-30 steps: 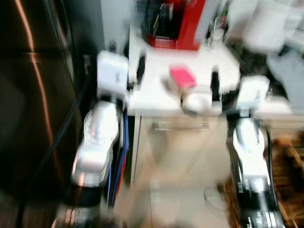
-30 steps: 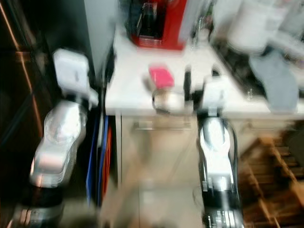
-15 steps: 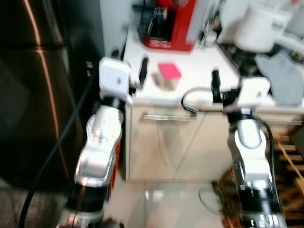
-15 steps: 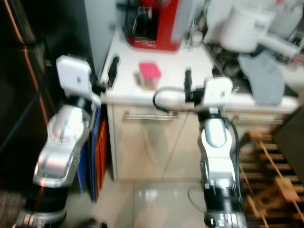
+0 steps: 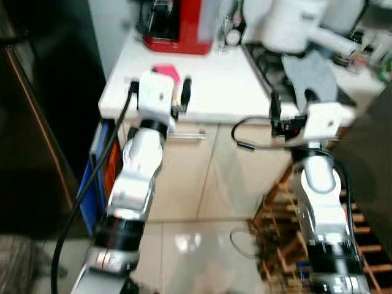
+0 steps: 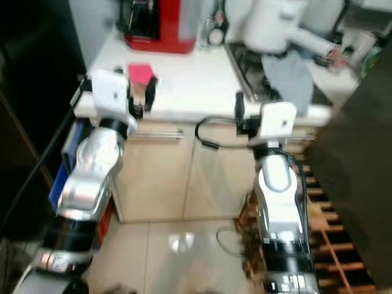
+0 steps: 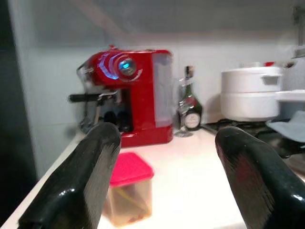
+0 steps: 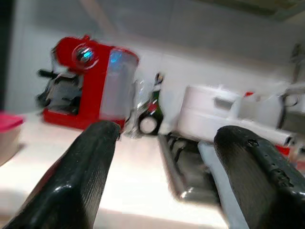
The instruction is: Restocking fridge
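Observation:
A small clear tub with a pink lid [image 5: 166,71] stands on the white counter [image 5: 226,92], in front of a red coffee machine [image 5: 177,27]. My left gripper [image 7: 167,157] is held at the counter's front edge, just short of the tub, open with nothing between its fingers [image 7: 81,181]. The tub [image 7: 128,193] sits low beside one finger in the left wrist view. My right gripper [image 5: 292,101] hovers open at the counter edge near the hob, also with nothing in it. The dark fridge front [image 5: 37,122] fills the left side.
A white pot [image 5: 288,24] and a grey cloth [image 5: 312,70] sit on the hob at the back right. A dark bottle [image 7: 189,109] stands beside the coffee machine. Blue and orange flat things [image 5: 101,165] are wedged between fridge and cabinet. A wooden rack [image 5: 278,226] stands on the floor at the right.
The camera has swung right and the blur has cleared. The tub lay between the two grippers before; now it is right behind the left one. Both grippers stay open.

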`<state>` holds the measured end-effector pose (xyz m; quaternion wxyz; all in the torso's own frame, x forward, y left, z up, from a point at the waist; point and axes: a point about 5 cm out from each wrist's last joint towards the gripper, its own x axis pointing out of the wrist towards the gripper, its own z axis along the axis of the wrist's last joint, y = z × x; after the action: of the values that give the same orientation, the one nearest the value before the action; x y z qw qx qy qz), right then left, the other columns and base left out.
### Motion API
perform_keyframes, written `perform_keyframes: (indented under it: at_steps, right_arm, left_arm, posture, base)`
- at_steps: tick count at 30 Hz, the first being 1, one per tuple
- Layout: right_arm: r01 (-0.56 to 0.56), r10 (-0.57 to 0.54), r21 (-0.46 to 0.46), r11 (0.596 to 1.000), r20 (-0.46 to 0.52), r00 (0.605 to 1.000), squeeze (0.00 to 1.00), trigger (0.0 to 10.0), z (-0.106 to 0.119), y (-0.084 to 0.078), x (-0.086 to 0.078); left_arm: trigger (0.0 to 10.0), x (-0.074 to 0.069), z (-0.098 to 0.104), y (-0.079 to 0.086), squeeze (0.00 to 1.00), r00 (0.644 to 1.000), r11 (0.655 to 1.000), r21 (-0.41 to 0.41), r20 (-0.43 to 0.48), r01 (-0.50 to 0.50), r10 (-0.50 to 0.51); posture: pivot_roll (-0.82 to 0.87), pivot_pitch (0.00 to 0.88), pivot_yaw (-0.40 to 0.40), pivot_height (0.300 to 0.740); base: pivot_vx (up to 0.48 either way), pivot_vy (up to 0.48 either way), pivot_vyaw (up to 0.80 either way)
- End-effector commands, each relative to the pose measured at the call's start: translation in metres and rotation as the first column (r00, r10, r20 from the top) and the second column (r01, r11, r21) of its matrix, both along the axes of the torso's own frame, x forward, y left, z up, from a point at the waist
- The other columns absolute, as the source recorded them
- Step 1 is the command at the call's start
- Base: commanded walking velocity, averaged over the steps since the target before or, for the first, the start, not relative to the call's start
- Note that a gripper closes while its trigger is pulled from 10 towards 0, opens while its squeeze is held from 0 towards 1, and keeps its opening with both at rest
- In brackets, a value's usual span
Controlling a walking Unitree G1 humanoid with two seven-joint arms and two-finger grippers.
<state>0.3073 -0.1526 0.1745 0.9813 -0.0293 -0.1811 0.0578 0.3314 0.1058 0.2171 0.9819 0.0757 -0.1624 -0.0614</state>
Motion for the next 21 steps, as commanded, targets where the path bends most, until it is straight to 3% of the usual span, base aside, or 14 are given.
perform_keyframes:
  at_steps: [1, 2, 5, 6, 8, 9, 11, 13, 17, 21]
  right_arm:
    - [-0.038, 0.039, 0.013, 0.999, -0.073, 0.997, 0.0, 10.0, -0.016, 0.001, -0.007]
    - [-0.034, 0.036, 0.017, 0.999, -0.095, 0.995, 0.0, 10.0, -0.021, -0.001, -0.011]
    - [-0.031, 0.028, -0.009, 0.999, -0.202, 0.979, 0.0, 10.0, -0.05, -0.016, -0.034]
    - [-0.031, 0.028, -0.009, 0.999, -0.202, 0.979, 0.0, 10.0, -0.05, -0.016, -0.034]
    - [-0.058, 0.036, -0.058, 0.997, -0.335, 0.942, 0.0, 10.0, -0.082, -0.027, -0.053]
    - [-0.068, 0.041, -0.062, 0.996, -0.364, 0.93, 0.0, 10.0, -0.088, -0.028, -0.056]
    - [-0.081, 0.045, -0.074, 0.994, -0.397, 0.917, 0.0, 10.0, -0.099, -0.03, -0.057]
    - [-0.099, 0.059, -0.078, 0.992, -0.406, 0.912, 0.0, 10.0, -0.104, -0.028, -0.052]
    - [-0.138, 0.111, -0.044, 0.989, -0.389, 0.915, 0.0, 10.0, -0.098, -0.014, -0.04]
    - [-0.136, 0.129, 0.009, 0.991, -0.393, 0.911, 0.0, 10.0, -0.099, -0.007, -0.031]
  left_arm:
    - [10.0, -0.009, -0.02, 0.008, 0.0, 0.998, 1.0, -0.012, -0.058, -0.018, 0.017]
    - [10.0, -0.016, -0.026, 0.009, 0.0, 0.998, 1.0, -0.015, -0.069, -0.013, 0.011]
    - [10.0, -0.052, -0.068, 0.018, 0.0, 0.977, 1.0, 0.007, -0.213, -0.005, 0.007]
    - [10.0, -0.052, -0.068, 0.018, 0.0, 0.977, 1.0, 0.007, -0.213, -0.005, 0.007]
    - [10.0, -0.083, -0.1, 0.033, 0.0, 0.955, 0.995, 0.102, -0.295, -0.008, 0.038]
    - [10.0, -0.087, -0.107, 0.036, 0.0, 0.949, 0.993, 0.119, -0.312, -0.011, 0.048]
    - [10.0, -0.085, -0.12, 0.045, 0.0, 0.927, 0.992, 0.111, -0.362, -0.063, 0.099]
    - [10.0, -0.076, -0.119, 0.046, 0.0, 0.927, 0.99, 0.103, -0.352, -0.097, 0.127]
    - [10.0, -0.064, -0.1, 0.04, 0.0, 0.95, 0.992, 0.063, -0.285, -0.112, 0.125]
    - [10.0, -0.055, -0.098, 0.036, 0.0, 0.953, 0.991, 0.06, -0.272, -0.119, 0.131]
  posture:
    - [0.0, 0.0, -0.064, 0.74]
    - [0.0, 0.0, -0.063, 0.74]
    - [0.0, 0.0, -0.066, 0.74]
    - [0.0, 0.0, -0.066, 0.74]
    - [0.02, 0.0, -0.078, 0.74]
    - [0.02, 0.0, -0.078, 0.74]
    - [0.03, 0.0, -0.088, 0.74]
    - [0.04, 0.0, -0.095, 0.74]
    - [0.06, 0.0, -0.108, 0.74]
    - [0.07, 0.0, -0.109, 0.74]
  base:
    - [0.0, 0.0, 0.0]
    - [0.0, 0.0, 0.0]
    - [0.0, 0.0, 0.0]
    - [0.0, 0.0, 0.0]
    - [0.0, 0.0, 0.0]
    - [0.0, 0.0, 0.0]
    - [0.0, 0.0, 0.0]
    - [0.0, 0.0, 0.0]
    - [0.0, 0.0, 0.0]
    - [0.0, 0.0, 0.0]
